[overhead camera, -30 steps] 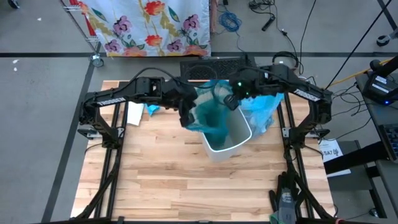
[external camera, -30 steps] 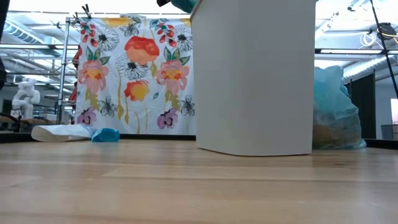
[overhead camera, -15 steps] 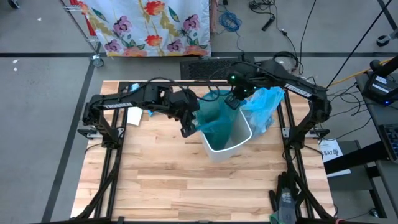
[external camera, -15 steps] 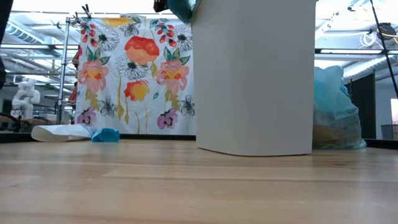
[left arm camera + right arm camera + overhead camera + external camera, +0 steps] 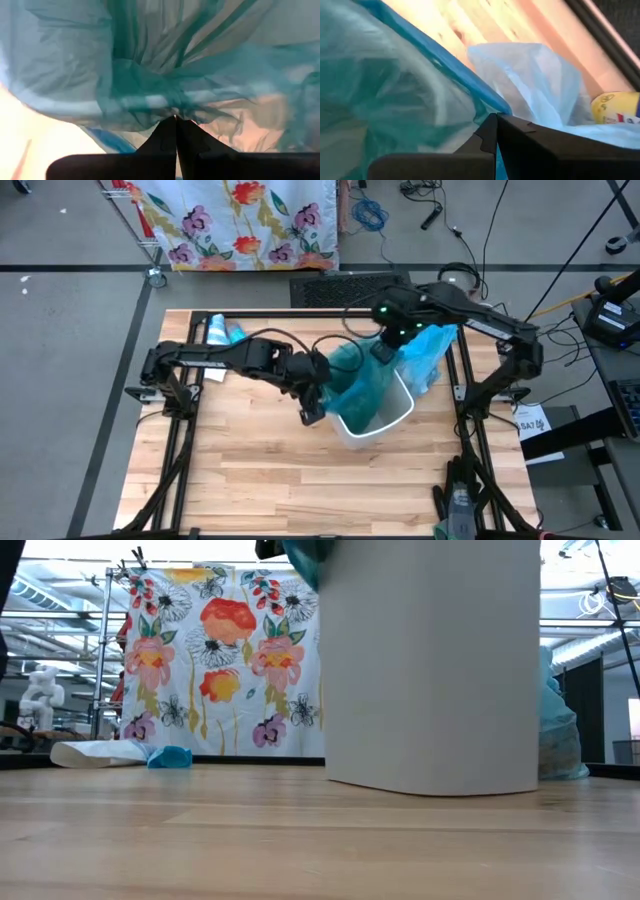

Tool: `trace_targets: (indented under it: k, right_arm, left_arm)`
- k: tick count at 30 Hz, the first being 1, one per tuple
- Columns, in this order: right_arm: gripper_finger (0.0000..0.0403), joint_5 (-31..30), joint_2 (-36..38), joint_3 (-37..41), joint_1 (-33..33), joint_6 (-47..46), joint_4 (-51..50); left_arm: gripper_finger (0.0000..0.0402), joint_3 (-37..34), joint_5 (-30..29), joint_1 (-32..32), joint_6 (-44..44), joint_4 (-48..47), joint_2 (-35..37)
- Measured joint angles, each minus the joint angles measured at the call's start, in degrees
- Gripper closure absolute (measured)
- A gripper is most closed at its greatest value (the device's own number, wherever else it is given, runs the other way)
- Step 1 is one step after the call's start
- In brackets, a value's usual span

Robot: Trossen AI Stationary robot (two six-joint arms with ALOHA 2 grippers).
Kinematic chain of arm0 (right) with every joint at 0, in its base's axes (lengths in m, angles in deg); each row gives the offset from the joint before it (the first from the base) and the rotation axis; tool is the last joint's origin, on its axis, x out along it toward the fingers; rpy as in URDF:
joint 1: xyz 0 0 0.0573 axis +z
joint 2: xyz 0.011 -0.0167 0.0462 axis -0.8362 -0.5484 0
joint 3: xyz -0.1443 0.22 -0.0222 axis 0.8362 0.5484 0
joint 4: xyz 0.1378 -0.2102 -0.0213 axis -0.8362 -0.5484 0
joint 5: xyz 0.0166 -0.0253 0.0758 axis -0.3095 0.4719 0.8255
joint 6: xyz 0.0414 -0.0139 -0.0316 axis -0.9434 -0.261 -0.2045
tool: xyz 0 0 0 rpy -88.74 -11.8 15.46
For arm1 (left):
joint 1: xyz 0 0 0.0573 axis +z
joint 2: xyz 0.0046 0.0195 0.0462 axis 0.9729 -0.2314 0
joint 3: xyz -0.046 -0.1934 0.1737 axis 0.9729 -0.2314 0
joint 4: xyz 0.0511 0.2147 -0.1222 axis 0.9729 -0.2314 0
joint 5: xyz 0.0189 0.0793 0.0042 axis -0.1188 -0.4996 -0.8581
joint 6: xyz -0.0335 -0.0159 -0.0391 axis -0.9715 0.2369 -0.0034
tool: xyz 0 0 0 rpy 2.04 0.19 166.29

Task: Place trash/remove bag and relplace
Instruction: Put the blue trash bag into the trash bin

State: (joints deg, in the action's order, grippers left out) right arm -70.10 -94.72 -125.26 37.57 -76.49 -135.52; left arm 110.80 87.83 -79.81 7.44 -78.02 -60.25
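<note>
Left gripper (image 5: 175, 120) pinched on teal-green film liner (image 5: 365, 385) at white plastic bin (image 5: 385, 420) rim | right gripper (image 5: 496, 117) pressed together on its far hem | filled pale-blue bag (image 5: 425, 355) just behind bin | liner light, limp, slippery: grip bunched hem

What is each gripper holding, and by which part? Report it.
Both are shut on the teal-green bag over the white bin: left gripper pinches a bunched fold at its near-left edge, right gripper its far edge.

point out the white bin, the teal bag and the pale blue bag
white bin (image 5: 398, 412), high view, on its rim
teal bag (image 5: 368, 385), high view, on its bunched middle
pale blue bag (image 5: 428, 350), high view, on its top
</note>
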Motion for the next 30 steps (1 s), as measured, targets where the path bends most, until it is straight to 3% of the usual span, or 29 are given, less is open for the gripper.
trace_targets:
  k: [8,19,26,30]
  right_arm:
    - [0.0403,-0.02,8.38,-0.01,-0.01,0.35,-0.4]
    - [0.0403,0.0,14.4,-0.02,0.01,5.59,-0.69]
    - [0.0403,0.61,15.15,-0.11,0.08,8.82,-0.61]
    - [0.0403,3.76,15.56,-0.11,0.13,9.88,-2.77]
  left_arm:
    - [0.0401,0.0,-0.02,-0.58,-2.33,4.86,2.65]
    - [0.0386,0.02,-0.32,-0.71,-6.84,7.2,3.03]
    - [0.0385,0.02,-2.55,-0.69,-11.06,6.82,3.72]
    - [0.0384,0.02,-8.28,-0.97,-12.8,6.53,4.67]
